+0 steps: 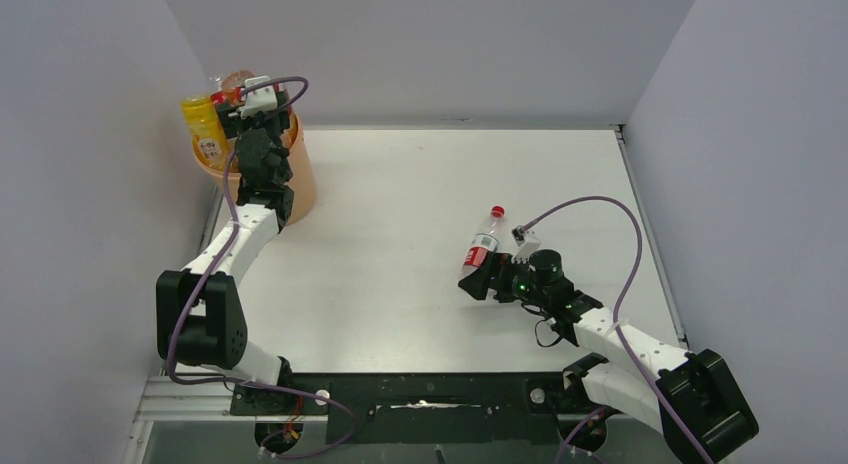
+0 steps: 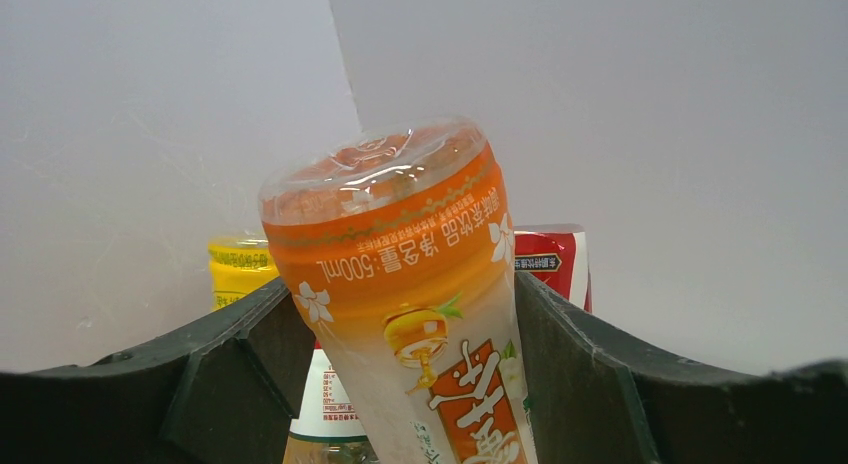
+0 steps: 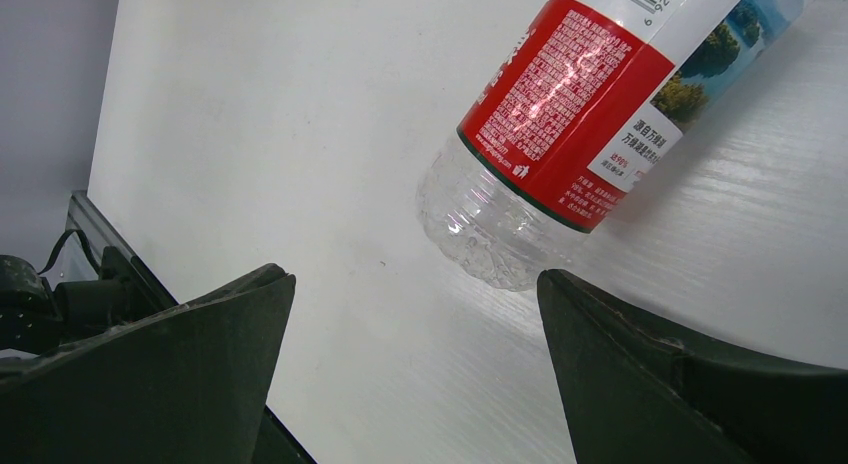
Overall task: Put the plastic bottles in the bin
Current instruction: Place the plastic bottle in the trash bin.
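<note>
Red-labelled bottle [image 1: 483,246]: clear body, red cap, white print on the label. It is laid on the table [image 1: 400,204], right of centre. The long axis is set near-to-far, cap toward the far wall and base toward the right gripper [image 3: 415,284], whose fingers are spread wide just short of it.

Orange-labelled bottle [image 2: 400,244]: clamped between the left gripper [image 2: 405,314] fingers above the bin [image 1: 303,179], clear base pointed away from the wrist.

I look over a bare white desk [image 1: 400,204] closed in by plain grey walls [image 1: 430,44] behind and beside, with an aluminium frame [image 1: 185,399] along its near edge.
</note>
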### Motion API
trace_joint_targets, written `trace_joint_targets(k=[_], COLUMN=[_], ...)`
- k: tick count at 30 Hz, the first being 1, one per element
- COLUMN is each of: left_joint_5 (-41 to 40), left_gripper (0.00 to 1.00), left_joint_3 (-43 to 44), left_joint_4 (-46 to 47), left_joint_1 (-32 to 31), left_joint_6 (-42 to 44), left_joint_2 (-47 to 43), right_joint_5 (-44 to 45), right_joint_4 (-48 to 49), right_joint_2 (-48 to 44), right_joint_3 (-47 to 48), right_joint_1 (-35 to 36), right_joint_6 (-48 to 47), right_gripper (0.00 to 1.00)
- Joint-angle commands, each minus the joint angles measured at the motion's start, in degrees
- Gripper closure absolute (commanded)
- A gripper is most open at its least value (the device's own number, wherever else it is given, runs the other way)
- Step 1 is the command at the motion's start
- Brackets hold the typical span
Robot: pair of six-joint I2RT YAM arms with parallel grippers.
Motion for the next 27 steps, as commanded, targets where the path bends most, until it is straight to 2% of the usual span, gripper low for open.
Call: trace_joint_targets(k=[1, 27], left_joint_5=[1.1, 5.2], left_gripper=[0.49, 0.5], left_joint_3=[1.4, 5.5], left_joint_4=[-3.8, -10.1], left_joint_1=[0.1, 2.0], left_joint_6=[0.2, -2.2], left_joint_2=[0.9, 5.9], right_joint_5=[0.7, 0.8], right_joint_4=[1.0, 2.0], right_joint_2=[-0.1, 0.8], right_joint_3=[0.8, 0.6], right_joint_1=[0.4, 0.9], right_joint_6=[-0.5, -0.1], right_gripper=[0.02, 0.02])
